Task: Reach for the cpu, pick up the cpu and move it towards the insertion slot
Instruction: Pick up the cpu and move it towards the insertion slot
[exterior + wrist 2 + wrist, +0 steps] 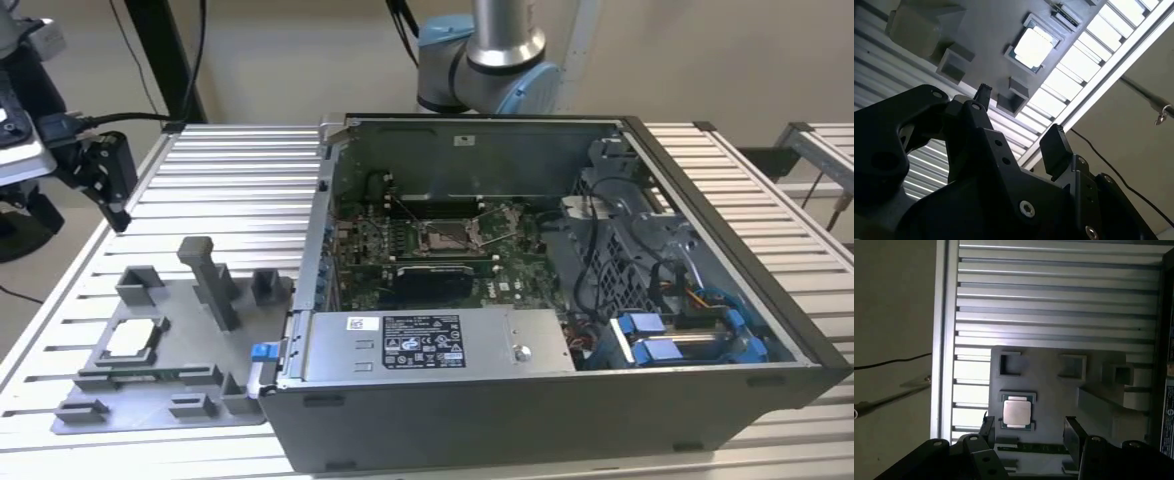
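Black gripper (1029,428) wide open, empty | thin silvery square cpu (1017,412) ahead of it | likely light, stiff, fragile; take by opposite edges

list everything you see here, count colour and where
cpu: 1, silvery, in a recess of the plate
plate: 1, grey, with raised blocks, on the table at the exterior view's left of the case
case: 1, dark grey, open on top, on the table
board: 1, green, inside the case
slot: 1, silver frame with dark centre, on the board
table: 1, silver, ribbed
arm: 1, silver and blue, behind the case
gripper: 1, black, open and empty, apart from the cpu
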Robot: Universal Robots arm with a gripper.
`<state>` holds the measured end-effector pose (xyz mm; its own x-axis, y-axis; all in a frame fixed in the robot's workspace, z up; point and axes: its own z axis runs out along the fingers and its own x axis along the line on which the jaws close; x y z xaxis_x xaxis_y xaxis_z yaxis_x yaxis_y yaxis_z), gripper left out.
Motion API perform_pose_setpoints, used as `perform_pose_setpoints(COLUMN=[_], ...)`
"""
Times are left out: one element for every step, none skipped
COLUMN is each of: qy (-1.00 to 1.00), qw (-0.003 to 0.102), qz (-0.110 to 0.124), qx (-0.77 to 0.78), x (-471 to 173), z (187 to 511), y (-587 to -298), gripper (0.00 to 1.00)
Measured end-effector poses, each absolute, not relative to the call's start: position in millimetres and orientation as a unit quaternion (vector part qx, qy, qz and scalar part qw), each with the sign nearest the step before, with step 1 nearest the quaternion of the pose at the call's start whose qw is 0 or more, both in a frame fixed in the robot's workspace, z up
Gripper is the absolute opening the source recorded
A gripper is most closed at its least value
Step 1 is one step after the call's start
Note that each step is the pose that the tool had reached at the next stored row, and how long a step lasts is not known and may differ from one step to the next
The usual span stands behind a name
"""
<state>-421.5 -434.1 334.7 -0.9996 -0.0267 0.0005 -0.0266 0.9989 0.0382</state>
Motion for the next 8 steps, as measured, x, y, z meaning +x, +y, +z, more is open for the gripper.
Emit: perform_pose_setpoints(qy=[-1.000, -1.000, -1.000, -1.000, -1.000, -1.000, -1.000, -1.000], qw=[0.000, 0.000, 0.000, 0.000, 0.000, 0.001, 0.001, 0.001], qz=[-0.019, -0.019, -0.019, -0.019, -0.019, -0.019, -0.019, -0.019], qx=[0.013, 0.013, 0.013, 0.013, 0.013, 0.013, 0.013, 0.013], x=[-421.7, -421.7, -421.7, -421.9, -421.9, -421.9, -422.0, -422.1], z=[333.6, 332.6, 331.7, 330.6, 329.7, 328.8, 327.7, 326.7], y=[-434.1, -434.1, -434.1, -434.1, -434.1, -434.1, -434.1, -434.1], gripper=[1.00, 1.00, 1.00, 1.00, 1.00, 1.00, 1.00, 1.00])
